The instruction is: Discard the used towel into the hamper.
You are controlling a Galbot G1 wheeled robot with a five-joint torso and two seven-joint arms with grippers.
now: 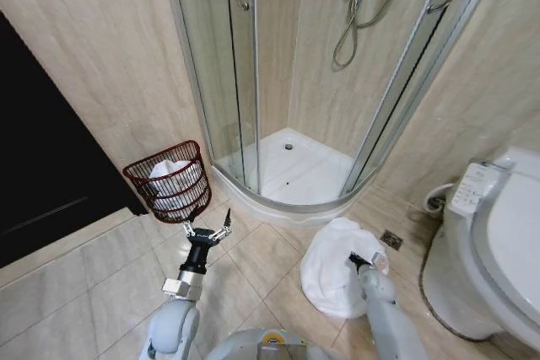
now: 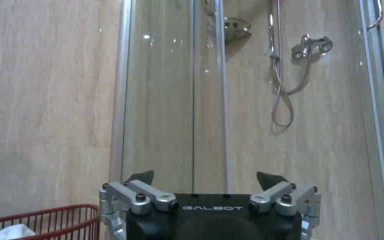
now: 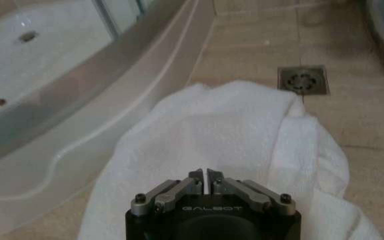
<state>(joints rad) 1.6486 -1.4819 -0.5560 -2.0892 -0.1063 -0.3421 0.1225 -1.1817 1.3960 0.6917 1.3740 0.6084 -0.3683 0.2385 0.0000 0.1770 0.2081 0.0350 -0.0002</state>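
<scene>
White towel (image 1: 333, 267) crumpled on floor; red-brown wire hamper (image 1: 171, 181) upright.

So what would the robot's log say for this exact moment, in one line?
towel: on floor by shower | hamper: holds white cloth | right gripper: shut, over towel | left gripper: open, near hamper

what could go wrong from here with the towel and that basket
The right gripper is shut above the towel, so it may press down without catching a fold. The hamper already holds white cloth, so a bulky towel might drape over its rim. The left gripper, open beside the hamper, could nudge it.
</scene>
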